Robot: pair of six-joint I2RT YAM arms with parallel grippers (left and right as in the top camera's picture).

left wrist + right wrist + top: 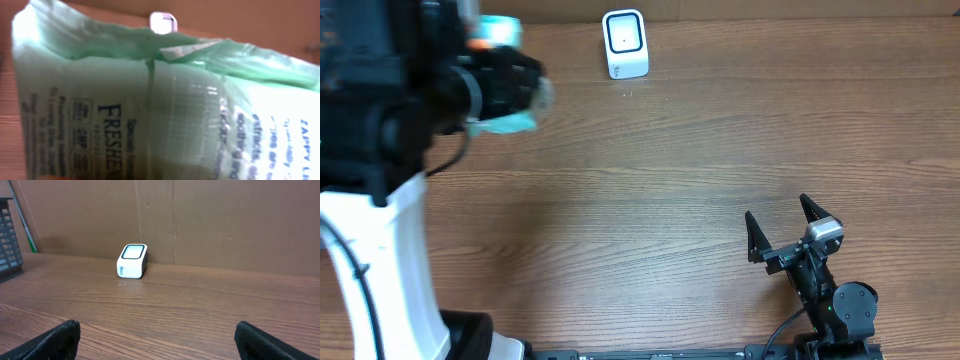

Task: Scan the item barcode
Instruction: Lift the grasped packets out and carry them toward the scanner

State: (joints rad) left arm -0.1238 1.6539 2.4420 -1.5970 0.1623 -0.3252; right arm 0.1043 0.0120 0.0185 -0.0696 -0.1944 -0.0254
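Brown cardboard panels (225, 220) close off the far side of the room, and in front of them runs a wood-grain desk (650, 180). A dark mesh basket (7, 235) stands at its far left edge. The white scanner (625, 43) sits at the far edge of the desk against the cardboard, with its window facing up and toward the near side.

My left tool (508, 85) is raised over the far left of the desk, pinching a pale green packet (512, 122) that sticks out on both sides of it. The packet's long axis runs roughly near-to-far, across the tool. The scanner lies to the right of the packet and a little farther back, near it but clearly apart. In the left wrist view the packet fills nearly everything, its print turned sideways, and the scanner just peeks over its top edge.

I can't find a barcode on the face I can see, so I can't tell which side has to go to the window. The left arm is much the nearer one to the scanner.

My right tool (777, 208) rests low at the near right with its jaws spread wide and nothing between them, well away from both packet and scanner. I judge the coming move to be a carry to the right with the left arm, past the scanner to the middle of the desk, to set the packet down.
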